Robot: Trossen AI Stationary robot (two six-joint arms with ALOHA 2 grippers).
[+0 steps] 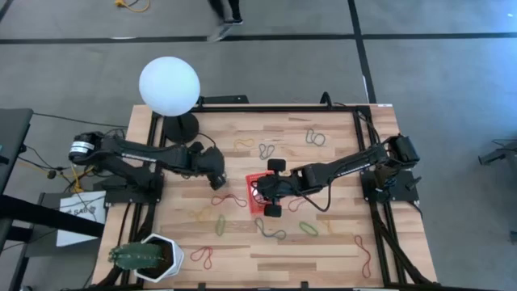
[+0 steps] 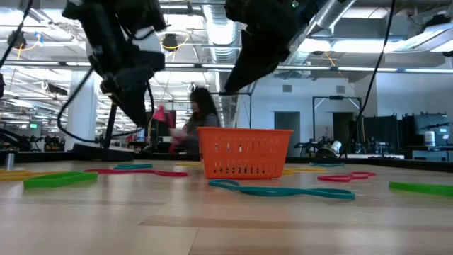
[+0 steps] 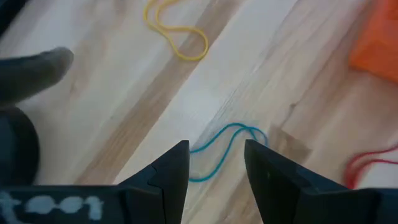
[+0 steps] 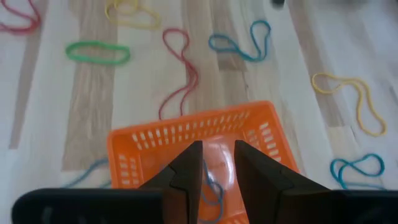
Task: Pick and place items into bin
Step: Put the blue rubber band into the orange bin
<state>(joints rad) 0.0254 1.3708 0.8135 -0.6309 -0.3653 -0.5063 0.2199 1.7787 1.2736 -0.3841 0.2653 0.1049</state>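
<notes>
Fingers of the right gripper (image 4: 216, 171) stand slightly apart with nothing between them, directly over the open top of the orange-red bin (image 4: 146, 144), which sits near the middle of the wooden table (image 1: 323, 250). Its wrist view looks inside the bin, where a blue band (image 4: 214, 190) lies on the floor. Beyond the bin's far rim, that view shows a red band (image 4: 185, 68), a green band (image 4: 97, 53) and other loops on open wood. The left gripper (image 3: 216, 163) hangs off to the bin's left, jaws parted and empty above a blue loop (image 3: 225, 146). Level with the table, the low view shows both arms raised clear of the bin and a person (image 2: 199, 113) in the room behind.
</notes>
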